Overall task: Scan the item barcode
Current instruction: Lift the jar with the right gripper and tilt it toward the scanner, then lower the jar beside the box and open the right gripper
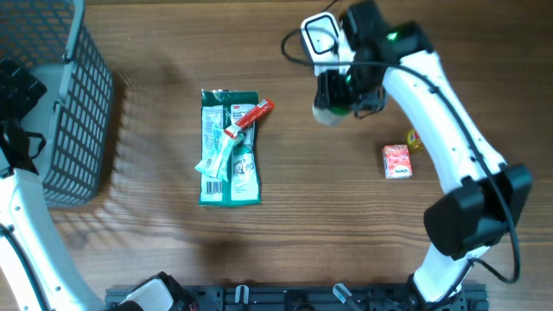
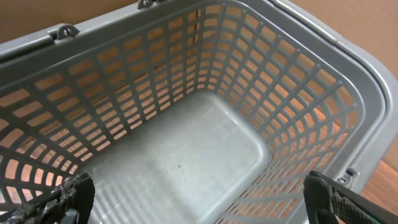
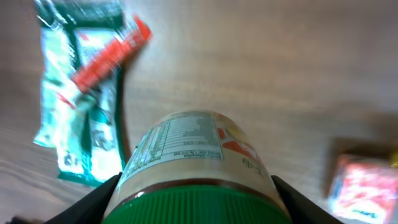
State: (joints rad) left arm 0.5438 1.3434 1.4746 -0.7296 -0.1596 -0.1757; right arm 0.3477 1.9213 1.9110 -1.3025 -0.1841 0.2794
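The item is a jar (image 3: 198,155) with a green ribbed lid and a pale printed label. My right gripper (image 3: 196,205) is shut on it, one black finger on each side just below the lid. A nutrition panel faces the right wrist camera, and no barcode shows there. From overhead the jar (image 1: 329,110) hangs under the right wrist above the table's back middle. My left gripper (image 2: 200,196) is open, nothing between its fingers, and hovers over the inside of the grey basket (image 2: 348,81).
The grey mesh basket (image 1: 82,104) stands at the far left. Green sachets (image 1: 229,147) with a red tube (image 1: 251,118) across them lie mid-table. A small red-orange box (image 1: 397,161) and a yellow scrap (image 1: 413,138) lie to the right.
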